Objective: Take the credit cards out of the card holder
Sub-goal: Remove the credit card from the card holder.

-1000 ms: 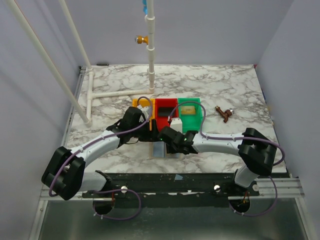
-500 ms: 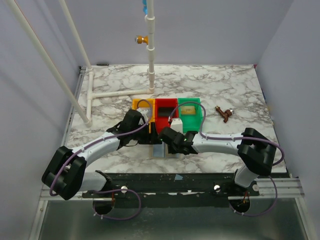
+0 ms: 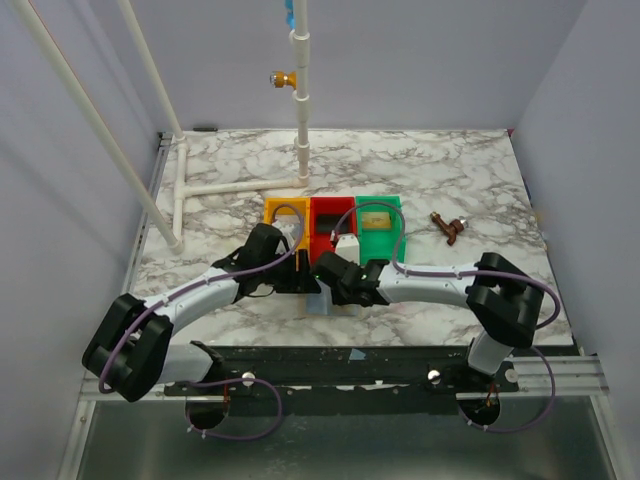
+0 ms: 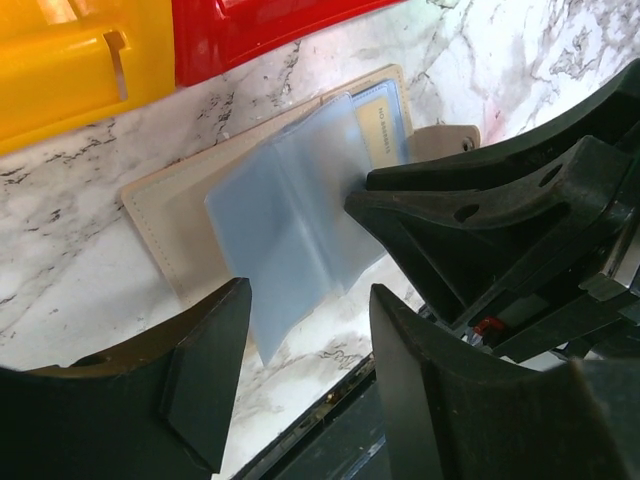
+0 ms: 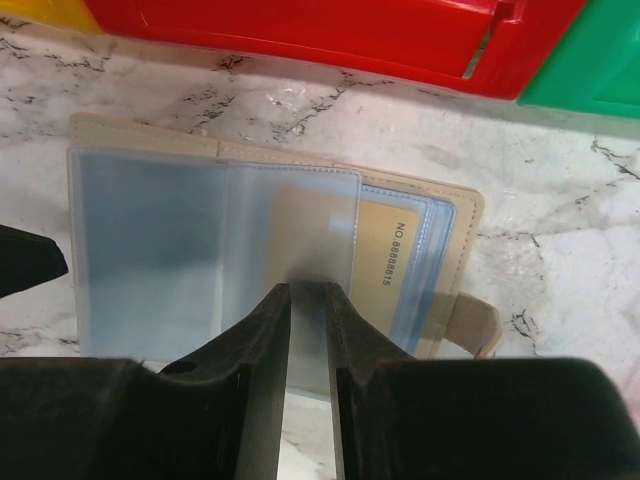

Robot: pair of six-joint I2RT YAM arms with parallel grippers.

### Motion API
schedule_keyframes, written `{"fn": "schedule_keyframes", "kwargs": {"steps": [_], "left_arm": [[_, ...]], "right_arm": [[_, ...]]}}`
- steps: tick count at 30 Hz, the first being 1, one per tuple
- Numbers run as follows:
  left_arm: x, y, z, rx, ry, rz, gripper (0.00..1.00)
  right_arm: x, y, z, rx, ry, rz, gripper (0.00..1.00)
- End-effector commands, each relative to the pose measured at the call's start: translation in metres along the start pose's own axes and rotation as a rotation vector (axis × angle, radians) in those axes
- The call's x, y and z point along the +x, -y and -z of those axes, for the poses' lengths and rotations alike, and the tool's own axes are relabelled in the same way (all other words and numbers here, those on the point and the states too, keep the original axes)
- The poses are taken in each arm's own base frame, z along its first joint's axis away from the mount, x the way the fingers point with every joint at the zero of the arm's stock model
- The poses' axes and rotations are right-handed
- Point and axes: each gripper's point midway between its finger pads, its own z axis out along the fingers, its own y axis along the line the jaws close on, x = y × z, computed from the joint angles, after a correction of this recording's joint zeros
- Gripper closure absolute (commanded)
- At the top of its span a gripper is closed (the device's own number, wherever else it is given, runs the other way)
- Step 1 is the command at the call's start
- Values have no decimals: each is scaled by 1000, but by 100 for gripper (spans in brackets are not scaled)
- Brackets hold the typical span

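From above, the card holder (image 3: 317, 301) is almost wholly covered by the left gripper (image 3: 300, 282) and the right gripper (image 3: 328, 280); only a pale sliver is seen just on the near side of them. In the right wrist view the near edge of the plastic sleeve (image 5: 150, 250) is hidden behind the fingers (image 5: 255, 370), and whether it is pinched between them cannot be told. The card (image 5: 370, 240) beyond the fingertips is veiled by frosted plastic, only a printed number being readable. In the left wrist view the holder's near right part is blocked by the right gripper's body. The red tray (image 5: 300, 30) is cut off by the upper edge. What lies in it and in the green tray (image 3: 400, 245) is too small to be made out from above.
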Motion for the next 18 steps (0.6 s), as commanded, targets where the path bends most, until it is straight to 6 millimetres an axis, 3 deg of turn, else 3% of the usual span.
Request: {"fn": "schedule_keyframes", "kwargs": {"steps": [1, 6, 9, 13, 18], "left_arm": [[0, 2, 4, 13, 12, -16, 50], [2, 8, 1, 28, -7, -19, 61], [4, 20, -3, 59, -21, -24, 73], [11, 29, -14, 87, -51, -16, 83], [17, 27, -30, 109, -79, 23, 96]], "right_arm": [[6, -13, -4, -43, -29, 6, 76], [9, -22, -3, -96, -42, -37, 75], [11, -24, -2, -122, -52, -72, 75], [10, -21, 0, -134, -49, -104, 76], [8, -14, 4, -127, -33, -124, 77]]}}
